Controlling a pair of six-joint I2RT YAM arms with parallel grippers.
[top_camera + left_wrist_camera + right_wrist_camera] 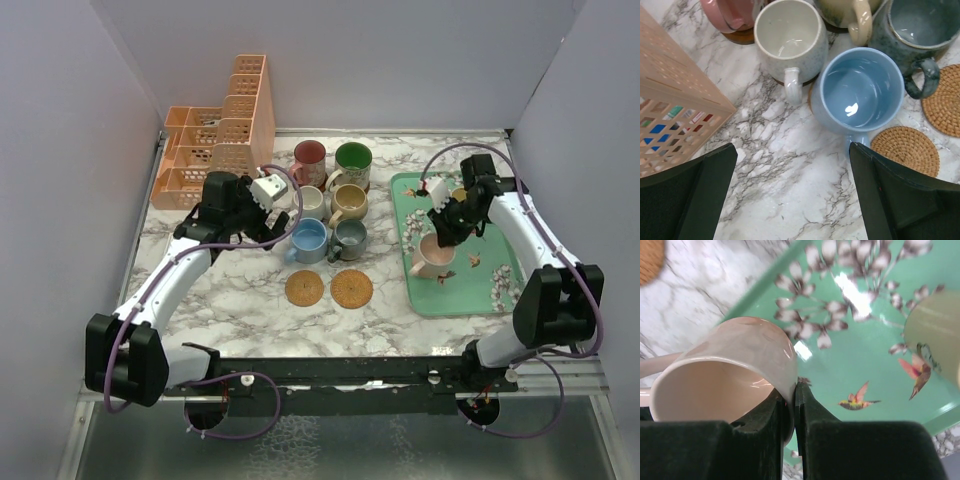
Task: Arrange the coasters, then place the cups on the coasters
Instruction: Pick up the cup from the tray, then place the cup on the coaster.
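Left tool point(792, 195) gapes wide open; right tool point(794, 405) is pinched tight.

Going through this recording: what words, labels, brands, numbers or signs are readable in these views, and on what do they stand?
No readable text in any view.
Green tray: flowers and birds only, no lettering.
Peach organiser: coloured patches behind the lattice, too blurred to read.
Pink mug and blue mug: no marks visible.

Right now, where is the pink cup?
The pink cup is at right in the top view, at the left side of the tray, rim pinched by the right gripper.
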